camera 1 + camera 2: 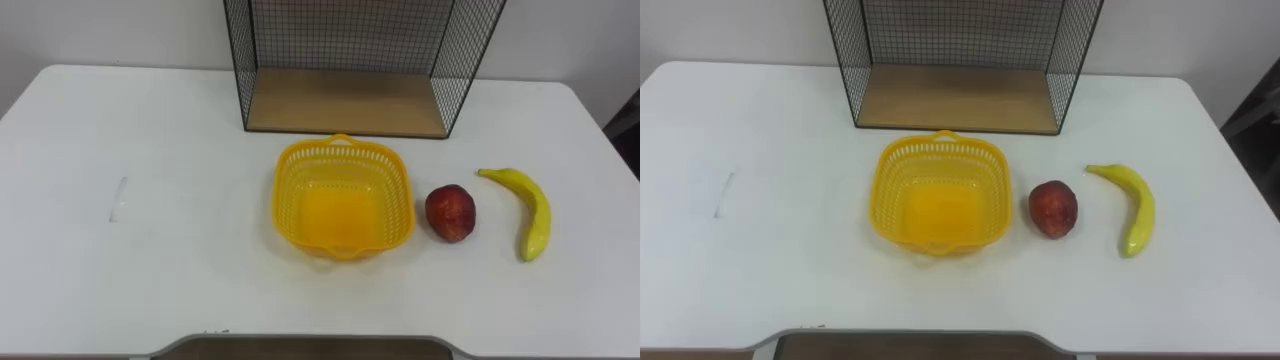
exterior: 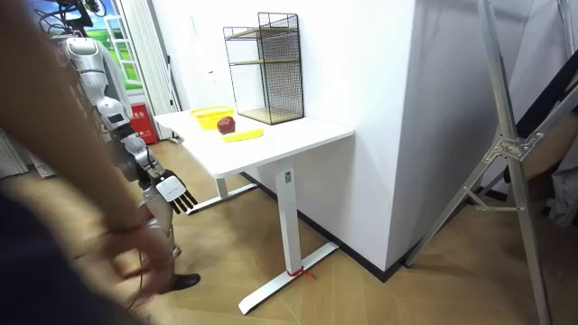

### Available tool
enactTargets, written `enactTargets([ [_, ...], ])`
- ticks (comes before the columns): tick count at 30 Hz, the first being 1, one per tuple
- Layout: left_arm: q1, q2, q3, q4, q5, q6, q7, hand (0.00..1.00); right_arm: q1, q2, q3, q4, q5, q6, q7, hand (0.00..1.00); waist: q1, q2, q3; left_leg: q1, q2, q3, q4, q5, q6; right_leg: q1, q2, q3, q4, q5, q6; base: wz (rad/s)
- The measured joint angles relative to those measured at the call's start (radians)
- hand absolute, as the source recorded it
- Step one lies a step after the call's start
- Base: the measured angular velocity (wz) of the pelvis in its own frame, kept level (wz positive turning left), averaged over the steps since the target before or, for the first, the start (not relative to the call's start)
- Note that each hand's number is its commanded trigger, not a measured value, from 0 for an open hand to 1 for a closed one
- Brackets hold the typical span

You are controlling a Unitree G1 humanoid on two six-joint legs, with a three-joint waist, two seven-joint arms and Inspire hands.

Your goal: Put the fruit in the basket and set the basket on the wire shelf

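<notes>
While the yellow basket (image 1: 288, 200) sits empty on the white counter (image 1: 150, 130), the red apple (image 1: 450, 212) lies just beside it on the right, and the banana (image 1: 535, 215) lies near the apple, farther right. Behind the basket stands the wire shelf (image 1: 345, 100). In the room view the right robot hand (image 2: 173, 192) hangs low beside the counter, fingers straight, holding nothing.

Bright even light from above, mild glare on white tabletop (image 1: 150, 150), soft faint shadows under basket (image 1: 343, 195), apple (image 1: 451, 212), banana (image 1: 533, 215), person (image 2: 54, 181) motion-blurred across room view's left foreground
</notes>
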Motion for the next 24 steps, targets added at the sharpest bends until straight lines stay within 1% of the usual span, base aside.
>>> enactTargets([
  [5, -0.004, 0.0, 0.003, -0.001, 0.001, 0.0, 0.0, 0.0, -0.002, -0.002, -0.001, -0.001, -0.006, 0.0, 0.016, 0.0, 0.0, 0.0, -0.0004, -0.001, -0.001, 0.001, 0.0, 0.0, 0.0, -0.001, 0.0, 0.0, 0.0, -0.001, 0.001, 0.0],
  [7, -0.006, 0.0, 0.003, -0.001, 0.001, 0.0, 0.0, 0.0, -0.003, -0.003, -0.001, 0.0, -0.007, 0.001, 0.021, 0.0, 0.0, 0.003, -0.0024, -0.001, -0.001, 0.001, 0.0, 0.0, 0.0, -0.001, 0.0, 0.0, 0.0, -0.002, 0.001, 0.0],
  [8, -0.007, 0.0, 0.003, -0.001, 0.001, 0.0, 0.0, 0.0, -0.003, -0.003, -0.002, 0.0, -0.007, 0.002, 0.021, 0.0, -0.001, -0.001, -0.0009, -0.001, -0.001, 0.001, 0.0, 0.0, 0.0, -0.001, 0.0, -0.001, 0.001, -0.002, 0.001, 0.0],
  [11, -0.009, 0.0, 0.021, -0.003, 0.007, 0.0, 0.001, 0.0, -0.002, -0.003, -0.003, -0.001, -0.006, 0.002, 0.015, 0.0, -0.001, 0.005, -0.0042, -0.001, -0.001, 0.002, 0.0, -0.001, 0.0, -0.001, -0.001, -0.001, 0.001, -0.003, 0.001, 0.0],
  [12, -0.013, 0.001, 0.024, -0.01, 0.021, 0.0, 0.004, 0.0, -0.002, -0.002, -0.003, -0.002, -0.007, 0.002, 0.014, 0.0, 0.0, 0.002, -0.0033, -0.001, -0.001, 0.002, 0.0, -0.001, 0.0, -0.002, -0.001, -0.001, 0.001, -0.003, 0.001, 0.0],
  [14, -0.006, 0.001, 0.036, -0.01, 0.037, 0.0, 0.011, 0.0, -0.001, -0.002, -0.003, -0.002, -0.005, 0.002, 0.014, 0.0, 0.0, 0.005, -0.0047, -0.001, -0.001, 0.002, -0.001, -0.001, 0.0, -0.002, -0.001, -0.001, 0.0, -0.003, 0.001, 0.0],
  [21, -0.004, -0.001, 0.05, -0.009, 0.038, 0.0, 0.052, 0.0, 0.002, -0.001, -0.008, -0.001, 0.004, 0.002, -0.005, 0.0, 0.0, 0.002, -0.0041, 0.001, -0.001, 0.002, 0.0, -0.001, 0.0, 0.0, -0.001, -0.001, 0.0, -0.003, 0.001, 0.0],
  [23, -0.005, -0.001, 0.05, -0.008, 0.038, -0.001, 0.063, 0.0, 0.002, 0.0, -0.01, 0.003, 0.026, 0.004, -0.005, 0.0, -0.001, 0.002, -0.0042, 0.005, -0.001, 0.003, 0.0, -0.001, 0.0, 0.005, -0.001, -0.001, 0.0, -0.003, 0.001, 0.0],
  [24, -0.004, -0.002, 0.049, -0.008, 0.038, -0.001, 0.071, 0.0, 0.004, 0.001, -0.01, 0.009, 0.049, 0.004, -0.007, 0.0, -0.001, 0.0, -0.0029, 0.008, -0.001, 0.003, 0.0, -0.001, 0.001, 0.007, -0.001, 0.0, 0.0, -0.003, 0.002, 0.0],
])
